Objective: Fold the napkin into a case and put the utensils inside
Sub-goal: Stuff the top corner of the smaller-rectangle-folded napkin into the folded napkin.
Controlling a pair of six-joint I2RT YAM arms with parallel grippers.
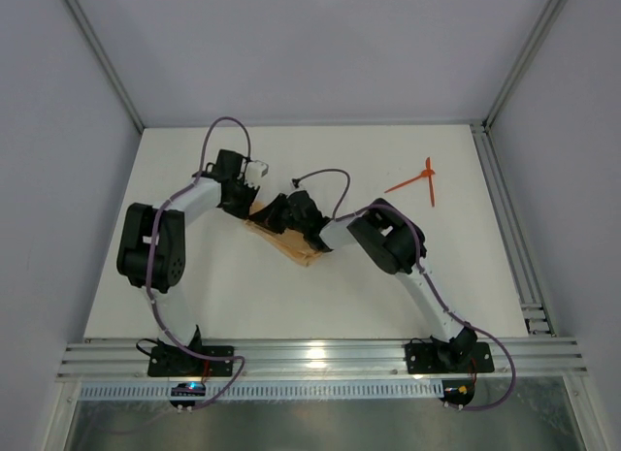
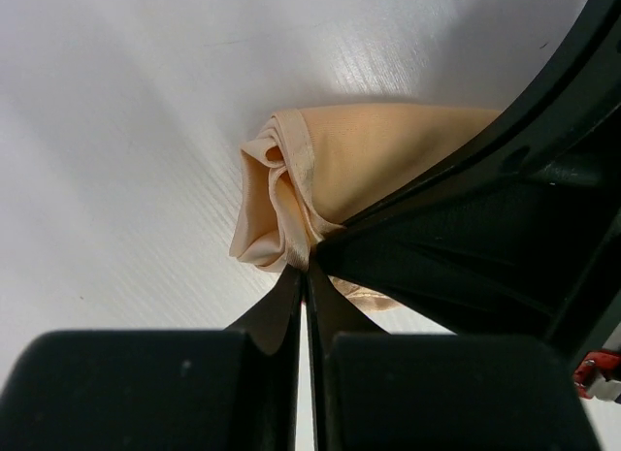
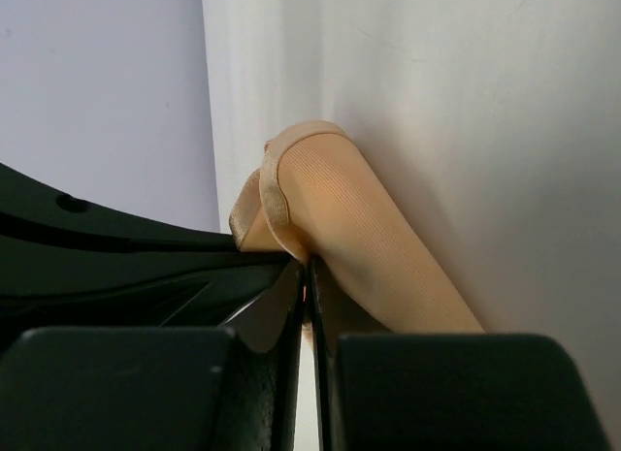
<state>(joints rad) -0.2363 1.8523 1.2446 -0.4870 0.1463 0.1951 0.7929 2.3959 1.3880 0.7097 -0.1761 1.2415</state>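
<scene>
While its two fingers are pressed together on a bunched, hemmed corner of the napkin, the left gripper pinches the peach-orange cloth where several folds gather. The black body of the right arm crowds in just beside it and covers part of the cloth in the left wrist view. The right gripper is likewise closed tight, nipping a rolled, rounded fold of the same napkin, with the left arm's dark shell touching or nearly touching that fold on its left. From above, both grippers meet over the cloth, so only its near part shows as a crumpled peach wedge below them. The napkin lies about midway across the worktop, slightly nearer the left edge than the right, and no pocket shape can be made out in it. The utensils, two thin orange-red sticks crossing each other, lie on the bare white surface towards the far right corner, well apart from the cloth and from both grippers. Purple cables loop off the arms, and a metal rail carrying both arm bases runs along the near edge.
</scene>
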